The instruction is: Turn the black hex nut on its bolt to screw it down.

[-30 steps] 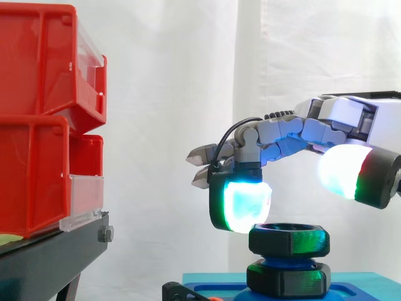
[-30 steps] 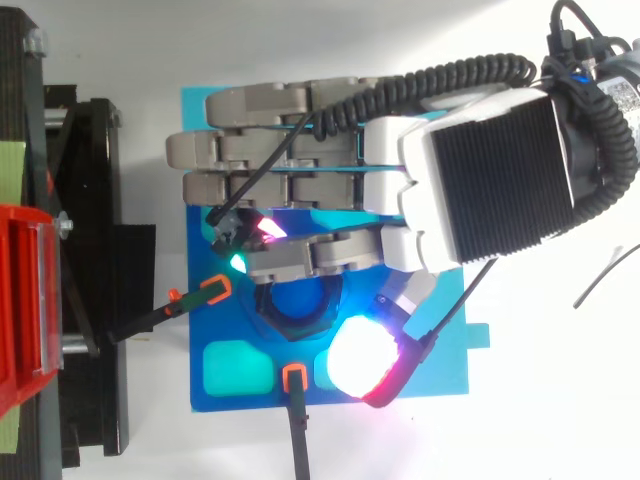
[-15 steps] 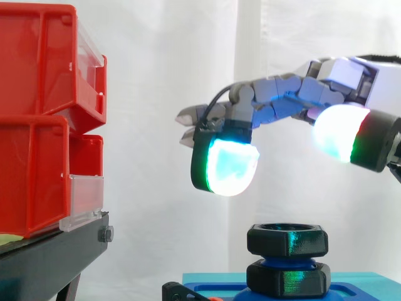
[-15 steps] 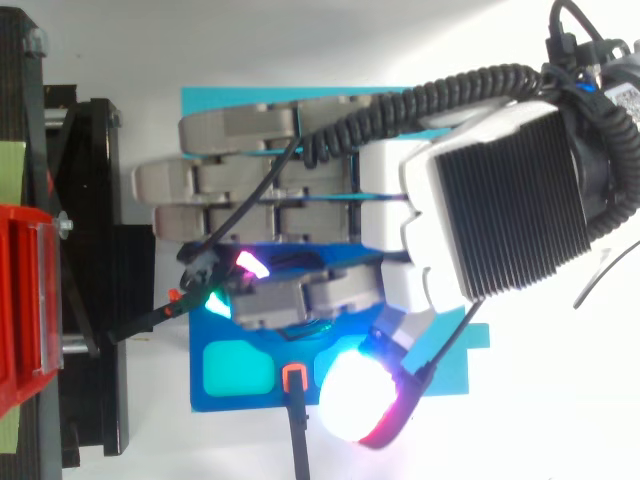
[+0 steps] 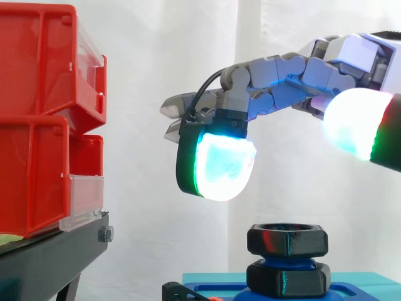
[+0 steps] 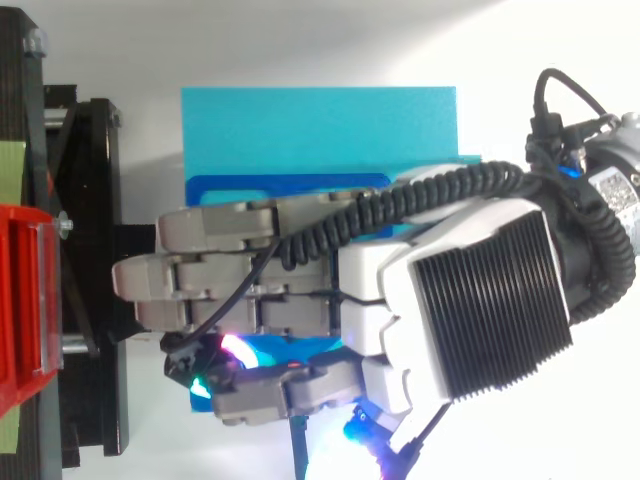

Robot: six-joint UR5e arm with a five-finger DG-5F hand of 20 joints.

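Two red bins [image 5: 37,119] are stacked at the left edge on a black stand [image 5: 50,260]. At upper centre the hand [image 5: 282,94] hovers released, grasping nothing. Its glowing pad [image 5: 222,166] hangs clear above the black hex nut [image 5: 287,240], which sits at lower centre on its bolt [image 5: 276,259] over a blue base [image 5: 357,282].

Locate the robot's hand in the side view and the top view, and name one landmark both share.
Side view: the hand extends from the right edge, in the upper half, above the black hex nut.
Top view: the hand lies across the middle, from the right, over the blue plate.
Shared landmark: the red bins at the left edge.
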